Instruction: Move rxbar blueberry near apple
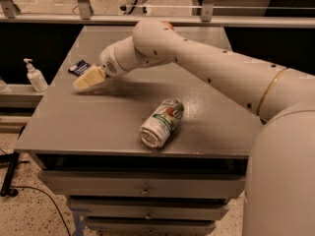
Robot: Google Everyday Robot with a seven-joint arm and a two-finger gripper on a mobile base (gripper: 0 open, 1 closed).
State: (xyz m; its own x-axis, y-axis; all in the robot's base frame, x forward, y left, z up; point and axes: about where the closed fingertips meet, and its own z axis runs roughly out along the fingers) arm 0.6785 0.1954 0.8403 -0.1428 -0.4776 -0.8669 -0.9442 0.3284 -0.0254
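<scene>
The rxbar blueberry [78,67], a small dark navy wrapper with pale lettering, lies flat near the table's left edge. My gripper [87,78] hangs low over the table right beside it, just to its front right, and covers part of it. Only a red-orange sliver of the apple [169,25] shows behind the top of my arm, at the table's far middle. The rest of the apple is hidden by the arm.
A white-green drink can [161,123] lies on its side near the front middle of the grey table [74,127]. A hand sanitizer bottle [34,76] stands on a lower ledge to the left. Drawers sit below the tabletop. A railing runs along the back.
</scene>
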